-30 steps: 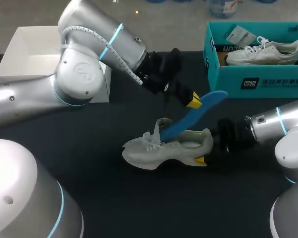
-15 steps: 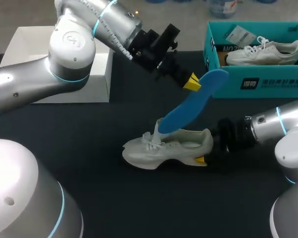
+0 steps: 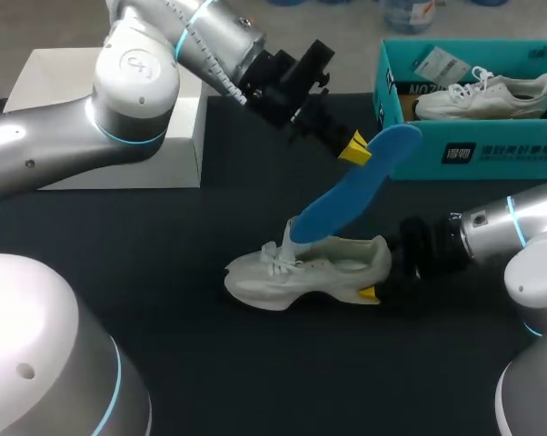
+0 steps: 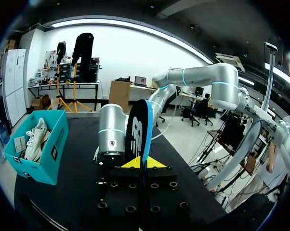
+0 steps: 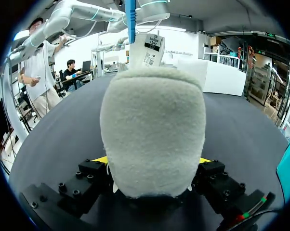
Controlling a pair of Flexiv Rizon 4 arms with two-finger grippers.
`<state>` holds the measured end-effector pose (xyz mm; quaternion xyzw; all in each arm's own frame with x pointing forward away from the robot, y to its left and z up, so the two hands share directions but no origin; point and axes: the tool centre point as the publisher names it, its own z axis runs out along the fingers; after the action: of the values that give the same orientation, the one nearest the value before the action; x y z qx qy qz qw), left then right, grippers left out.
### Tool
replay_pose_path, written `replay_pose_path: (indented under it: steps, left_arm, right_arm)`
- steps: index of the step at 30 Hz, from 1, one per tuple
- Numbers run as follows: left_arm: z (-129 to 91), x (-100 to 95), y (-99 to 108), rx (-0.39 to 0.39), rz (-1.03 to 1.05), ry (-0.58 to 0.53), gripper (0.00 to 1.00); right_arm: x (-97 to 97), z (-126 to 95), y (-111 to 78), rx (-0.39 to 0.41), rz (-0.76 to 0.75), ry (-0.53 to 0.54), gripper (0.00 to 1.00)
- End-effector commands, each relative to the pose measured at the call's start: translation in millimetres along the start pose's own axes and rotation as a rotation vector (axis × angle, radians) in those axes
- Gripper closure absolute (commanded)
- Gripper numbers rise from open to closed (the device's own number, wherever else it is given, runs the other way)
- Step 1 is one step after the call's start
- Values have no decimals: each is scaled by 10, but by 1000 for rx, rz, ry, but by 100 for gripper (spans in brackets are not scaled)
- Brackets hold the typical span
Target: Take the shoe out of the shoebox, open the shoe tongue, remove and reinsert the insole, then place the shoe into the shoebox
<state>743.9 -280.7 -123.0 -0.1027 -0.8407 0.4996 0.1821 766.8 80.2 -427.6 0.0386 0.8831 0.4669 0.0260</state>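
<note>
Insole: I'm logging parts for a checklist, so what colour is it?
The insole is blue, clearest in the head view.

The shoe [image 3: 301, 268] lies mid-table. The insole [image 3: 355, 195] slants up from it toward one o'clock, its top end pinched in the left gripper [image 3: 357, 152]. The right gripper [image 3: 378, 277] clasps the heel at three o'clock. The shoebox [image 3: 455, 150] holds another shoe [image 3: 482, 95] and sits at one o'clock. A second box [image 3: 55, 109] sits at ten.

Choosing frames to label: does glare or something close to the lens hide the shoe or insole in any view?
Head view: even light, no glare on the shoe or insole. Left wrist view: insole close up in the left gripper, showing mostly its dark underside. Right wrist view: the shoe's heel fills the middle.
</note>
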Motion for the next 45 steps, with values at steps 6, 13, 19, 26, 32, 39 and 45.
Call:
replay_pose_path:
  steps: [6, 13, 19, 26, 32, 39, 45]
  left_arm:
    - [4, -7, 2, 0, 1, 1, 100]
    - [-44, 215, -105, 151, -113, 21, 100]
    - [-184, 493, -391, 352, -171, 30, 100]
    - [-192, 827, -690, 554, -206, 156, 100]
    - [-224, 1058, -895, 639, -245, 191, 100]
    - [-373, 1416, -1052, 663, -260, 179, 100]
    - [-487, 1679, -1102, 632, -293, 183, 100]
  right_arm:
    - [10, 21, -6, 4, -1, -2, 100]
    - [10, 21, -6, 4, -1, -2, 100]
    - [10, 21, -6, 4, -1, -2, 100]
    - [10, 21, -6, 4, -1, -2, 100]
    - [10, 21, -6, 4, -1, -2, 100]
    - [10, 21, -6, 4, -1, -2, 100]
    - [10, 21, -6, 4, -1, -2, 100]
